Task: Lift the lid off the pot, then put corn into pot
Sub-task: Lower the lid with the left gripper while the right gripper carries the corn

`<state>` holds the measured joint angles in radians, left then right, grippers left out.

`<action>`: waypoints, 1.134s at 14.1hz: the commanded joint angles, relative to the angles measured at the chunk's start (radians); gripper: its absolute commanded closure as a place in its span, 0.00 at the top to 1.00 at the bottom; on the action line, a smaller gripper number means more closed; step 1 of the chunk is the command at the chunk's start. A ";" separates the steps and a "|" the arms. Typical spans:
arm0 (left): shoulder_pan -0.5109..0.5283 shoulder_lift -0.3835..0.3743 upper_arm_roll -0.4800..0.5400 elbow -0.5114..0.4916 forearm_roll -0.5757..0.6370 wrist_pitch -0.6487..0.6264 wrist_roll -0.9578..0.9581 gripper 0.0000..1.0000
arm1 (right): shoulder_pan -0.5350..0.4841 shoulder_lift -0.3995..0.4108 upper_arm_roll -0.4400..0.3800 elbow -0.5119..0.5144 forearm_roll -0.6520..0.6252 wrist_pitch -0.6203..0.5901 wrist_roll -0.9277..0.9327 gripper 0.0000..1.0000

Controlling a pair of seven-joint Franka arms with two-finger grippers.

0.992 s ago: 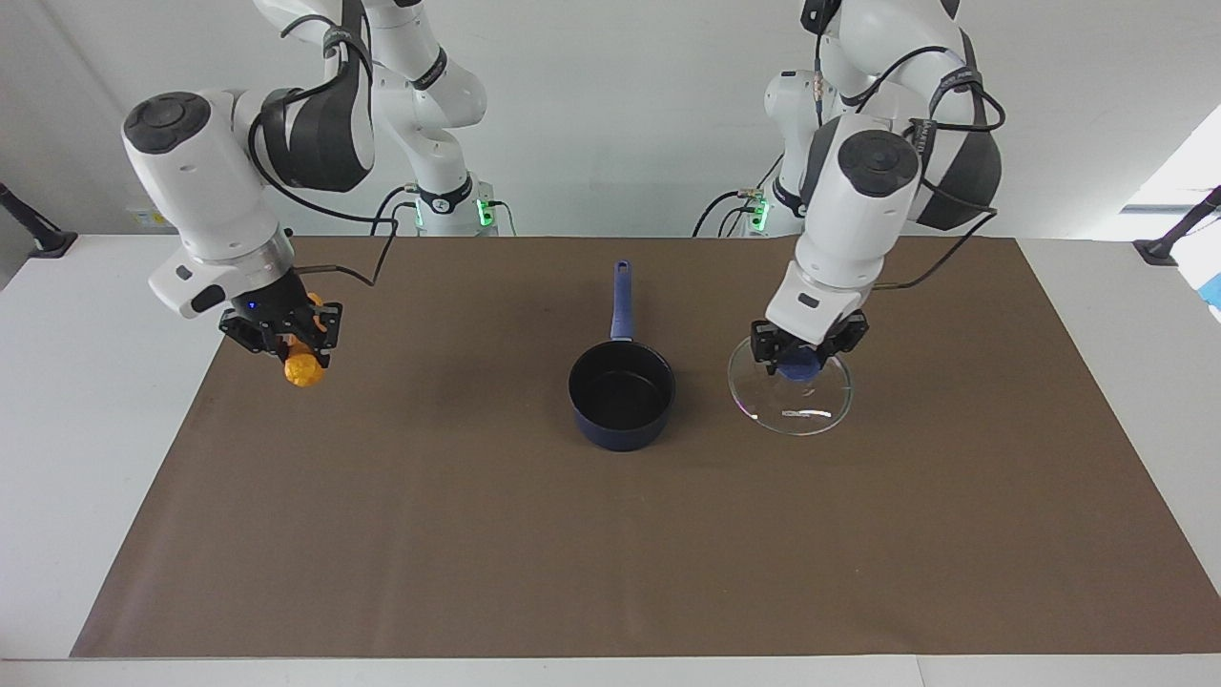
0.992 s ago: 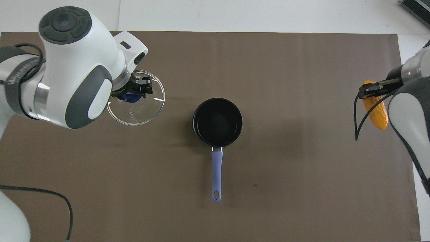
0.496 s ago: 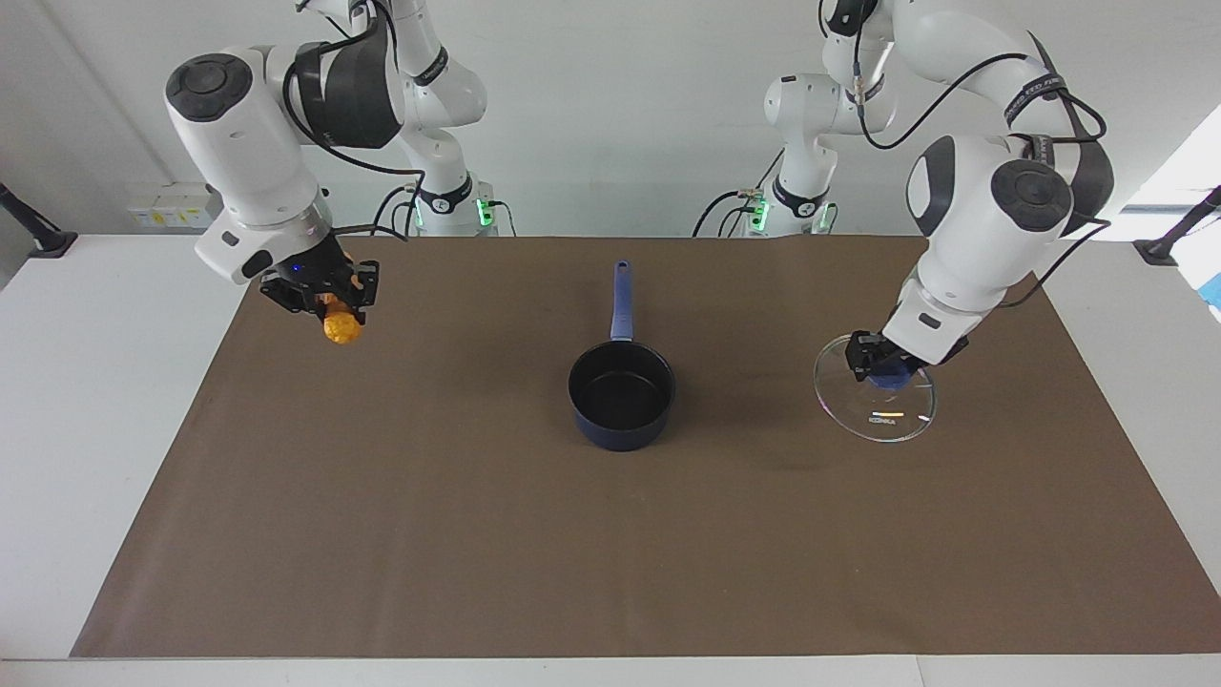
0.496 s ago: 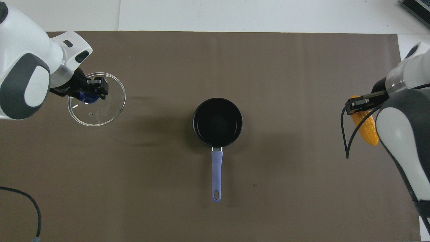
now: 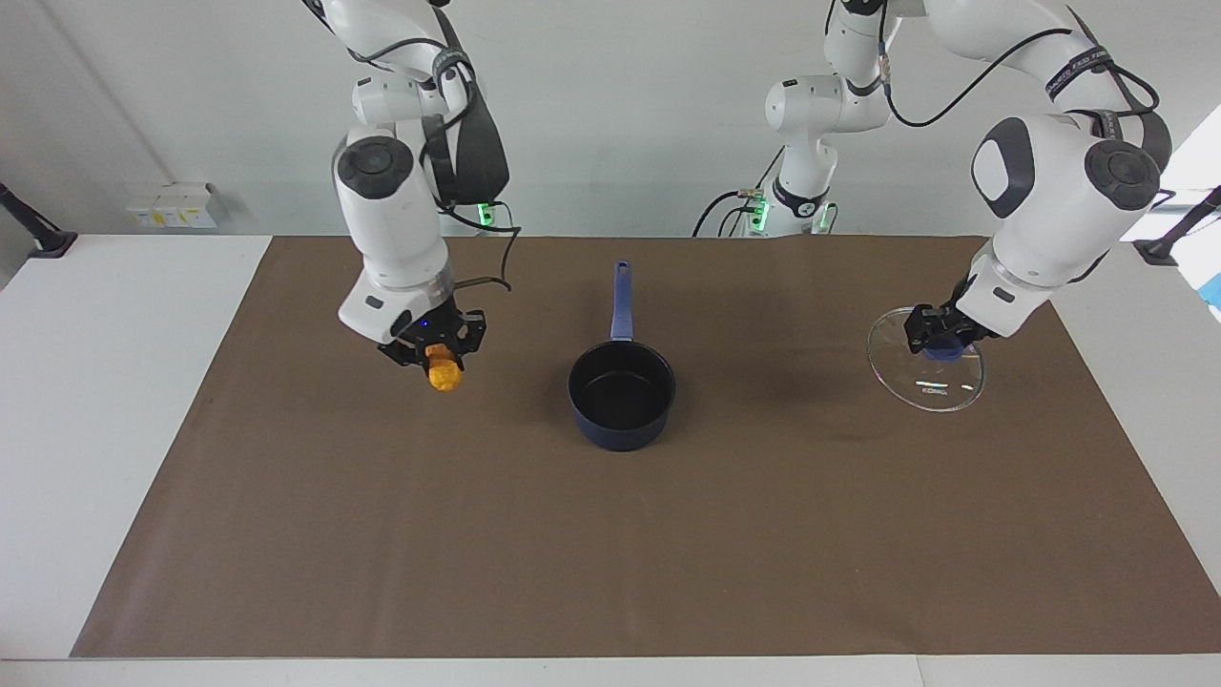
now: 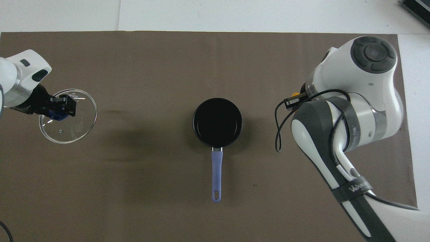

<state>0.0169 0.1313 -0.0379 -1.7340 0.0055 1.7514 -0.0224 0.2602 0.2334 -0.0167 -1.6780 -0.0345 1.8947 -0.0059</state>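
Facing view: your right gripper (image 5: 431, 351) clamps the corn (image 5: 443, 375) above the brown mat (image 5: 610, 534), open saucepan (image 5: 622, 395) beside it unobstructed, left gripper (image 5: 940, 336) pinching the glass lid (image 5: 925, 372) by its knob.

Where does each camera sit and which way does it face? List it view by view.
Facing view: high across the table, facing the robots; both arms show, cut off at the top, right pincer holding the corn.
Overhead view: above the robots' end, looking steeply down; forearms only, left pincer gripping the lid.
Shared: the pot, lid, brown mat, half a turn apart.
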 commanded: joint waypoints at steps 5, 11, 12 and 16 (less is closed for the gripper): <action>0.129 -0.165 -0.008 -0.330 -0.015 0.213 0.104 0.00 | 0.115 -0.020 0.003 0.000 0.059 0.003 0.147 0.00; 0.167 -0.141 -0.008 -0.525 -0.016 0.512 0.141 0.00 | 0.244 0.050 0.003 0.015 0.093 0.124 0.348 0.00; 0.167 -0.127 -0.008 -0.544 -0.015 0.552 0.141 0.00 | 0.257 0.067 0.003 0.015 0.091 0.136 0.381 0.00; 0.169 -0.091 -0.008 -0.553 -0.016 0.596 0.141 0.00 | 0.318 0.159 0.003 0.058 0.081 0.182 0.466 0.00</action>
<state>0.1704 0.0465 -0.0369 -2.2782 0.0047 2.3211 0.0983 0.5554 0.3325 -0.0104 -1.6671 0.0382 2.0657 0.4209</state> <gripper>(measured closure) 0.344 0.586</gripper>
